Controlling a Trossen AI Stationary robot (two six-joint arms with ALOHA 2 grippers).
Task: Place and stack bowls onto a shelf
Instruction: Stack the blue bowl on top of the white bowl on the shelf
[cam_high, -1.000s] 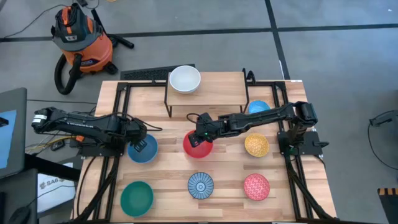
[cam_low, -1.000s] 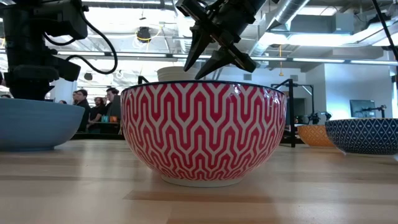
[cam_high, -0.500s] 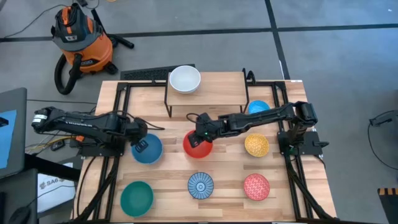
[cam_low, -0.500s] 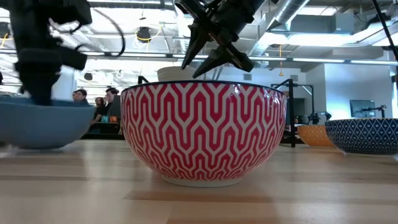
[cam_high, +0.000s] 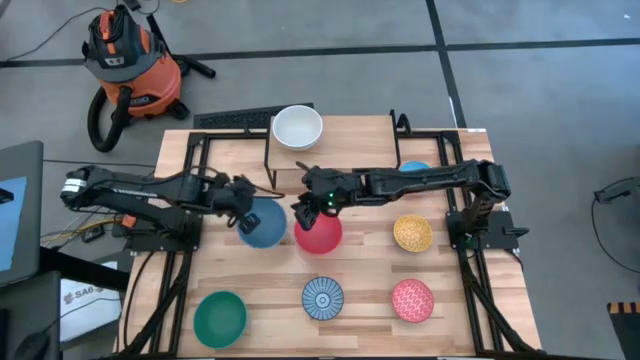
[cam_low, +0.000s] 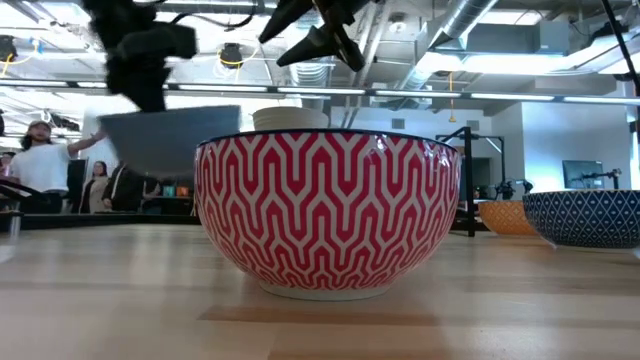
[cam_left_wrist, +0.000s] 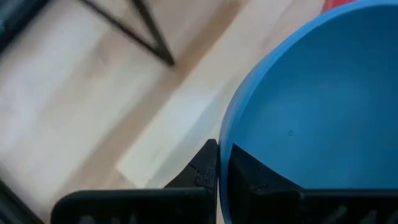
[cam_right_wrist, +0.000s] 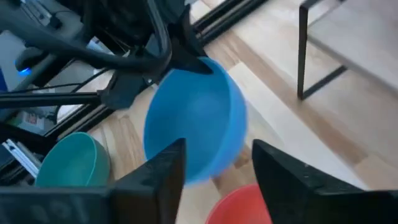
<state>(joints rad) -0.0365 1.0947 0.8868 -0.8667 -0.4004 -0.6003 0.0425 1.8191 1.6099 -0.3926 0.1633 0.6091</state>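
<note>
Taking the red bowl (cam_high: 319, 233) in the middle of the table as the anchor: closest to the front edge there's the patterned blue bowl (cam_high: 323, 298) right in front of it, with the teal bowl (cam_high: 220, 316) off to the front-left and the pink speckled bowl (cam_high: 412, 300) to the front-right, none of them touched. The yellow bowl (cam_high: 412, 232) sits level with the red one, out on its right. The big change is the blue bowl (cam_high: 264, 222): half a second ago it was still down on the wood well left of the red one, now the left gripper (cam_high: 243, 199) has it pinched by the rim, one finger inside and one outside, and it's up off the table and right beside the red bowl's left edge. Meanwhile the right gripper (cam_high: 305, 205) has pulled up and back off the red bowl, fingers spread wide and holding nothing, hovering just behind it. Further back is the shelf (cam_high: 330, 152) with the white bowl (cam_high: 297, 127) on its far left corner. I'd guess the blue one is headed there to stack.
</note>
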